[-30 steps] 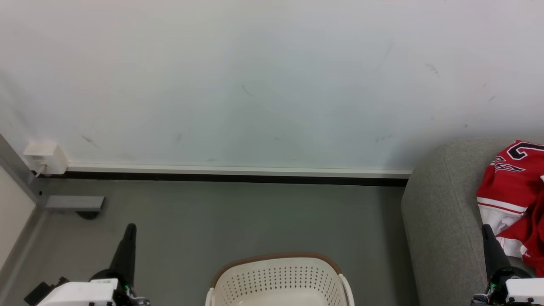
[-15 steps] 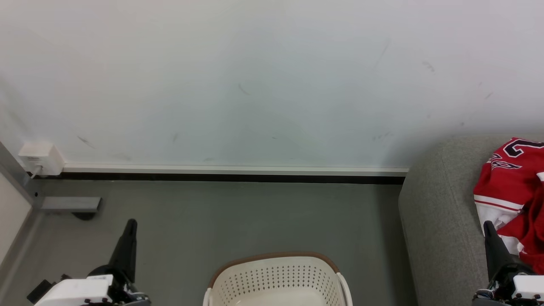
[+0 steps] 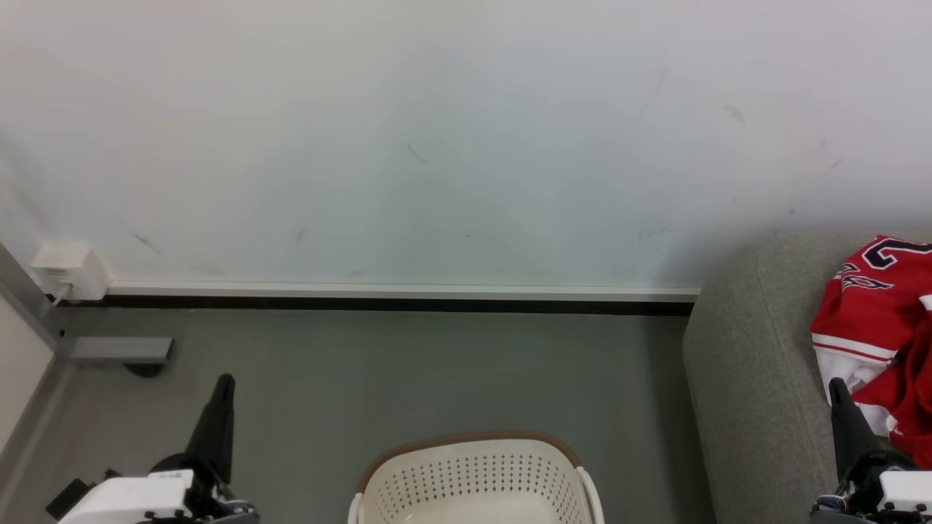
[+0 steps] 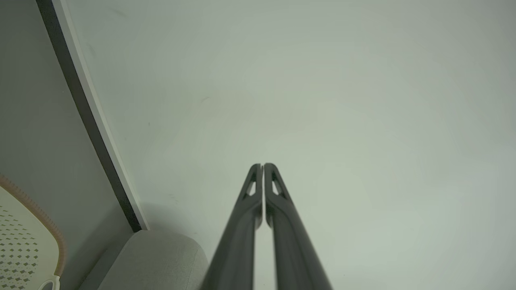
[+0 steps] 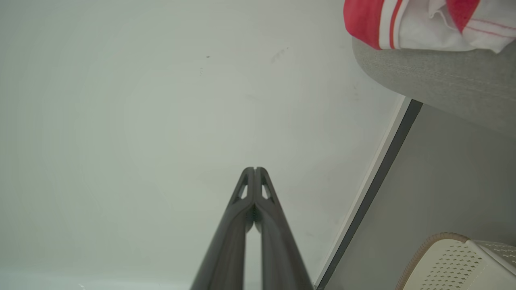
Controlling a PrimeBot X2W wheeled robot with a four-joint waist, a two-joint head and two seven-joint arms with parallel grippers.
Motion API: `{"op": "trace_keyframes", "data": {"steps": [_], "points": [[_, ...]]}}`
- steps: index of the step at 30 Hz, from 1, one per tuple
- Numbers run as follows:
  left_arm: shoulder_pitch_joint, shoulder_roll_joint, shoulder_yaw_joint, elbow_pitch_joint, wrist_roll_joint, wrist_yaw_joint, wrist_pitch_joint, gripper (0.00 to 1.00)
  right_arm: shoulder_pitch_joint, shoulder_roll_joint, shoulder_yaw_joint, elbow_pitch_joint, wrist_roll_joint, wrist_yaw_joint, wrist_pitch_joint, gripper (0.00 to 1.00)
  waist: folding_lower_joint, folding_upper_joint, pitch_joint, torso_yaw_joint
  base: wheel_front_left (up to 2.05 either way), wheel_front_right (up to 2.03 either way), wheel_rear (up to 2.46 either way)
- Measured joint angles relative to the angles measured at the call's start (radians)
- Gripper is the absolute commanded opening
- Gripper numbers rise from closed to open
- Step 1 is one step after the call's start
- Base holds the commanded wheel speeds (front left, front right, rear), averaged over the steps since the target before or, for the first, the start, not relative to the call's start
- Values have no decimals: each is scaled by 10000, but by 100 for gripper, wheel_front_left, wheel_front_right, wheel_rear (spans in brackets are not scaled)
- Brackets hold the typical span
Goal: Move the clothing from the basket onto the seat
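Note:
The red clothing (image 3: pixel 885 320) with white trim and dark numerals lies bunched on the grey seat (image 3: pixel 750 364) at the far right; a red-and-white edge of the clothing (image 5: pixel 407 20) hangs over the seat's rim (image 5: pixel 439 80). The cream basket (image 3: pixel 473 477) with a brown rim stands on the floor at the bottom centre, and the part of its inside that shows holds nothing. My left gripper (image 3: pixel 226 382) is shut over the floor left of the basket, holding nothing. My right gripper (image 3: pixel 835 384) is shut over the seat, at the clothing's left edge.
A pale wall with a white-and-black skirting (image 3: pixel 400 298) runs across behind. A white socket box (image 3: pixel 69 271) and a grey metal bracket (image 3: pixel 120 349) sit at the left corner. Grey floor (image 3: pixel 437 371) lies between basket and wall.
The whole head view shifted slightly between one second ago and half a second ago, a camera move. Since then nothing has moved; both grippers stay shut.

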Motion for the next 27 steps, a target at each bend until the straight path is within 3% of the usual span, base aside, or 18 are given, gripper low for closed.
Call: {"op": "trace_keyframes", "data": {"steps": [27], "points": [[-1, 0, 0, -2, 0, 0, 0, 0, 0, -184, 282, -19, 251, 0, -228, 0, 0, 0, 1, 1, 0, 0, 0]]}}
